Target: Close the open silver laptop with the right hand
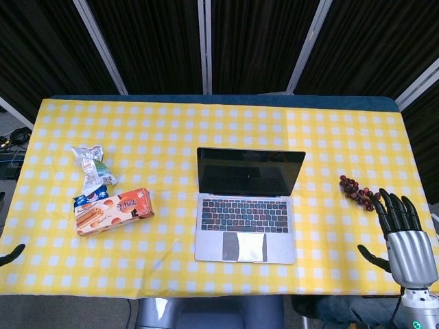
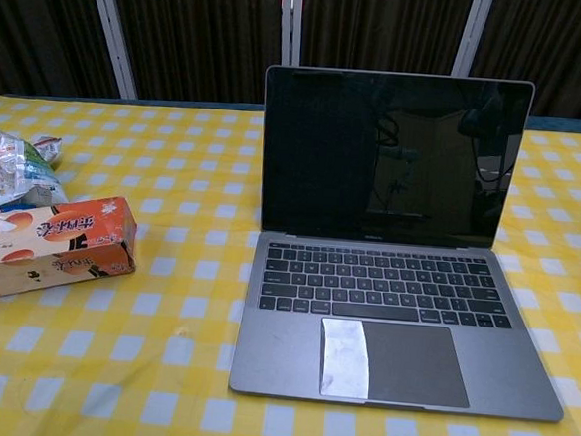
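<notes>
The silver laptop (image 1: 245, 216) (image 2: 386, 275) stands open in the middle of the yellow checked table, its dark screen upright and facing me. A white slip lies on its trackpad. My right hand (image 1: 405, 236) hovers at the table's near right corner, well to the right of the laptop, fingers spread and holding nothing. It does not show in the chest view. Only a dark fingertip of my left hand (image 1: 12, 255) pokes in at the near left edge of the head view.
An orange snack box (image 1: 114, 211) (image 2: 47, 246) and a crinkled plastic packet (image 1: 90, 168) (image 2: 15, 169) lie left of the laptop. A bunch of dark red grapes (image 1: 358, 193) sits just beyond my right hand. The table's front edge (image 1: 206, 290) runs close below the laptop.
</notes>
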Robot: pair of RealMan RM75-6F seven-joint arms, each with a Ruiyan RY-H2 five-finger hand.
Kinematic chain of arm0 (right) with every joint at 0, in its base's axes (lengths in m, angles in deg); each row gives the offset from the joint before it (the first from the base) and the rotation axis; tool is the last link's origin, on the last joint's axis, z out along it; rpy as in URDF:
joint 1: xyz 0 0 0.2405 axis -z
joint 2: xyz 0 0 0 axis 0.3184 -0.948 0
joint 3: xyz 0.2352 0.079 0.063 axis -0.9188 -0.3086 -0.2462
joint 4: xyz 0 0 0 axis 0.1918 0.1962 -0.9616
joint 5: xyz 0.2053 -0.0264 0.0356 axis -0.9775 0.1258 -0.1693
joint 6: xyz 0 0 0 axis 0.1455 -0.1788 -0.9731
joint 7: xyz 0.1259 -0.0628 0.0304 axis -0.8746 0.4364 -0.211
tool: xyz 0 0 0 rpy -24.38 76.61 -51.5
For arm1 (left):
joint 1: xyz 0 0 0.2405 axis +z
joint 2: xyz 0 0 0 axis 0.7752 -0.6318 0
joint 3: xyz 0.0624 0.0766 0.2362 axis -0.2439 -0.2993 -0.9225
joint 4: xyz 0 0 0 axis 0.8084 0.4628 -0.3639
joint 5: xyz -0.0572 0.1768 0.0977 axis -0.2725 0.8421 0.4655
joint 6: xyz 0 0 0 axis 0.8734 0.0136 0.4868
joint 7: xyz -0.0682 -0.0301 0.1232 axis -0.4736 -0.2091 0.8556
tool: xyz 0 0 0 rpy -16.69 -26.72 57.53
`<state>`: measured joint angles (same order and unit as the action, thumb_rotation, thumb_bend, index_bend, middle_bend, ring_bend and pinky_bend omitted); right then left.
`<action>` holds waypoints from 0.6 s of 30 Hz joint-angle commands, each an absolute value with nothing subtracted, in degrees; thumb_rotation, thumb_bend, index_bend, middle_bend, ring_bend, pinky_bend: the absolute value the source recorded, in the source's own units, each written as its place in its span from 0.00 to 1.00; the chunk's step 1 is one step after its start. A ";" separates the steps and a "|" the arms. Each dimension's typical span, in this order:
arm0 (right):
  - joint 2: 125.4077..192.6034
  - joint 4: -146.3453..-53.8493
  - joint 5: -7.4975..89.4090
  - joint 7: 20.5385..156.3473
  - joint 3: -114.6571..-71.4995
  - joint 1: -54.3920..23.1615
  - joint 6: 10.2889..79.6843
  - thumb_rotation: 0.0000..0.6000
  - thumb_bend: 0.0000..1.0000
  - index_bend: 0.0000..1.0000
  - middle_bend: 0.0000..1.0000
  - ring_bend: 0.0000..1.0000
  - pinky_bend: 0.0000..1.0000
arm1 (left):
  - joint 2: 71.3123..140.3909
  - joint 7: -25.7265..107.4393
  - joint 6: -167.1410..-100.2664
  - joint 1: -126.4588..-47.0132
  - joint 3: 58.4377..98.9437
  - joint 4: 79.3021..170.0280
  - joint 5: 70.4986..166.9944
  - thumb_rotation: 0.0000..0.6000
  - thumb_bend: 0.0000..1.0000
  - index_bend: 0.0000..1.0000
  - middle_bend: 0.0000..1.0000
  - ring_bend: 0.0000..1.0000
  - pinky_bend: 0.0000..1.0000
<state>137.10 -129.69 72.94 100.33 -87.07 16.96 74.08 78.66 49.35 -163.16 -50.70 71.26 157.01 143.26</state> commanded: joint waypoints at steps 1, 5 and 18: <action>137.10 -129.69 72.85 100.31 -87.08 16.91 73.95 1.00 0.00 0.00 0.00 0.00 0.00 | 78.68 49.42 -163.09 -50.64 71.32 157.03 143.26 1.00 0.00 0.00 0.00 0.00 0.00; 137.15 -129.69 72.71 100.35 -87.03 16.83 73.68 1.00 0.00 0.00 0.00 0.00 0.00 | 78.73 49.53 -162.83 -50.61 71.39 156.98 143.21 1.00 0.00 0.00 0.00 0.00 0.00; 131.58 -129.23 68.23 91.75 -92.22 4.11 55.65 1.00 0.43 0.07 0.02 0.00 0.00 | 79.74 50.41 -161.03 -51.61 72.64 156.14 141.90 1.00 0.00 0.00 0.00 0.00 0.00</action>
<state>134.11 -129.54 70.22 95.79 -89.41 9.19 61.58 79.65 50.41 -161.11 -51.51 72.56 156.22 141.90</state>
